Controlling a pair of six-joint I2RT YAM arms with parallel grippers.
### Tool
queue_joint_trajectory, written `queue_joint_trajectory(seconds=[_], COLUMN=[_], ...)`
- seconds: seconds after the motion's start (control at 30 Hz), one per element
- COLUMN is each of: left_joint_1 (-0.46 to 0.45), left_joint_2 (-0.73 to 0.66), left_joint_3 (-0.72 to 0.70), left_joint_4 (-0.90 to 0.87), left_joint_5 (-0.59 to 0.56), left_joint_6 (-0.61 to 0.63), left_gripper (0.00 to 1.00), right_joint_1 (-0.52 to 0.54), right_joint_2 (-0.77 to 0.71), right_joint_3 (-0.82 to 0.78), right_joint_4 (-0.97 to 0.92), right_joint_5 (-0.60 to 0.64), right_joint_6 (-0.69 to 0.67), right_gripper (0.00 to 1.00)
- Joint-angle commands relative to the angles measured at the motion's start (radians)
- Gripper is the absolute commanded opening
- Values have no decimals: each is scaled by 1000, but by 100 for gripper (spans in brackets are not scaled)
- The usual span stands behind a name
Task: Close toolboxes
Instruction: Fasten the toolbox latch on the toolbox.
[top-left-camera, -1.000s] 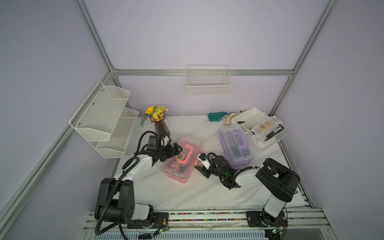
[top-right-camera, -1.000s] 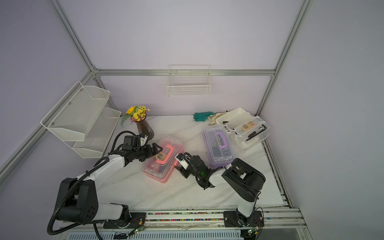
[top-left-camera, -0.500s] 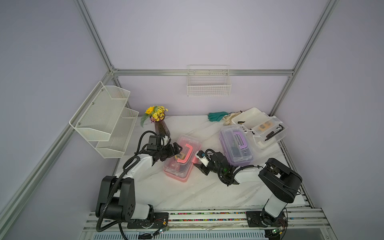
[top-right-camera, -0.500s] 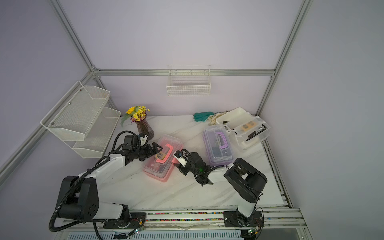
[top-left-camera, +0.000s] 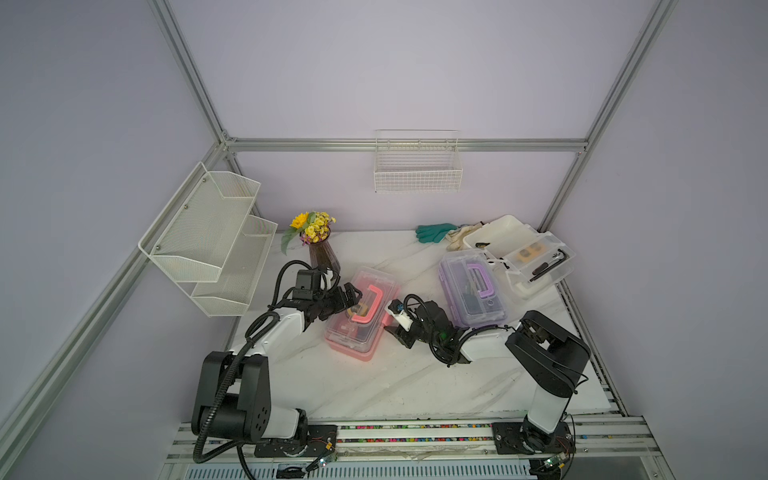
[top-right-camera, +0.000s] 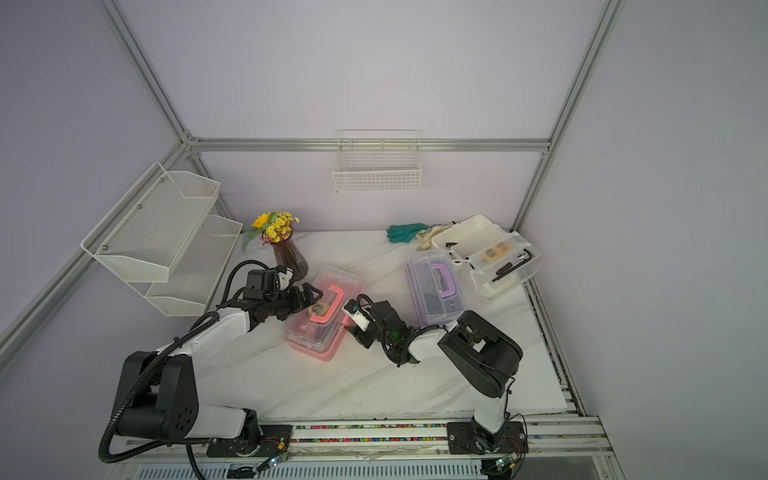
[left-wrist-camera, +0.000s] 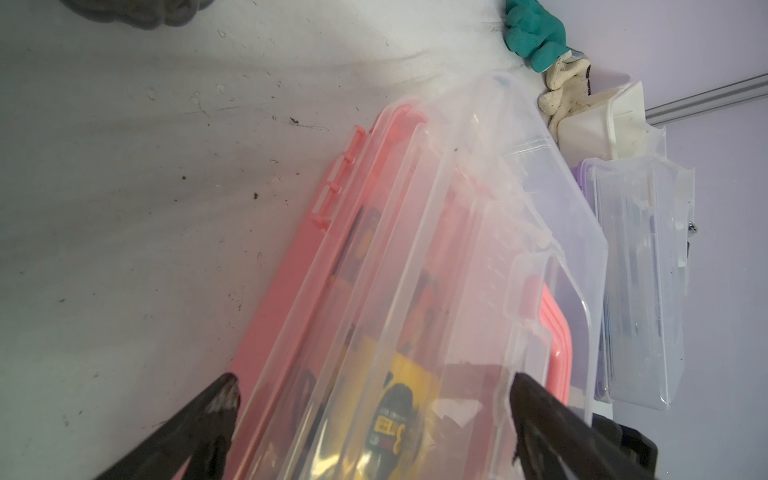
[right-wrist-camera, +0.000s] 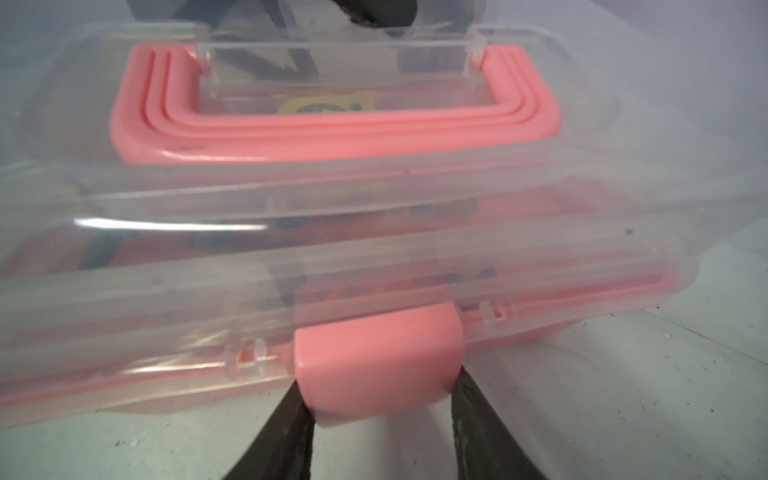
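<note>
Landmark: pink toolbox, a small rectangular plastic box with an opaque pink base. It rests flat on the white marble-pattern tabletop, between the two grippers.
Lid: clear glossy hinged lid, ribbed and transparent, lowered over the pink base. A yellow-and-black item shows through it.
Handle: pink U-shaped plastic handle, ridged, folded flat on the lid.
Latch: smooth rounded pink latch, at the middle of the pink toolbox's front long edge. Whether it is snapped home cannot be told.
Left gripper: at the pink toolbox's hinge side, jaws at full spread. One black finger is outside the base edge, the other over the lid beside the handle. Nothing is clamped.
Right gripper: at the pink toolbox's front edge, jaws part-way apart, one black finger at each lower corner of the latch. Whether they pinch it cannot be told.
Purple toolbox: translucent purple base, clear lid down, purple handle folded flat. It sits near the pink toolbox on its latch side, apart from it.
White toolbox: the largest, with an opaque white base and a clear lid swung open. It lies beyond the purple toolbox from the pink toolbox.
</note>
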Motion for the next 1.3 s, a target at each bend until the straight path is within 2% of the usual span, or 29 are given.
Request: queue_joint_trajectory(seconds=[0.0, 0.33, 0.5, 0.57, 0.73, 0.83, 0.93, 1.03, 1.27], left_joint_1=[-22, -23, -22, -22, -22, -22, -22, -22, -23], left_joint_2=[20, 22, 20, 16, 7, 5, -32, -38, -47], left_joint_3=[-37, -38, -35, -35, -34, -29, -24, -23, -20], left_joint_4=[-64, -63, -64, -64, -65, -74, -88, -96, -149], left_joint_5=[60, 59, 57, 54, 54, 61, 55, 58, 81], left_joint_6=[-14, -14, -13, -13, -12, -14, -9, -8, 15], left_gripper=[100, 100, 100, 100, 100, 100, 100, 100, 100], right_joint_1=[11, 11, 11, 10, 8, 6, -6, -17, -36], right_joint_2=[24, 25, -10, -34, -110, -170, -220, -252, -226], right_joint_3=[22, 24, 13, 3, -46, -83, -93, -76, -70], right_joint_4=[17, 23, 8, -3, -36, -61, -108, -167, -142], right_joint_5=[-42, -34, -14, -8, -8, -7, -25, -43, -95], right_joint_6=[-35, -38, -34, -32, 11, 84, 215, 378, 692], right_gripper=[43, 44, 62, 66, 68, 68, 67, 63, 48])
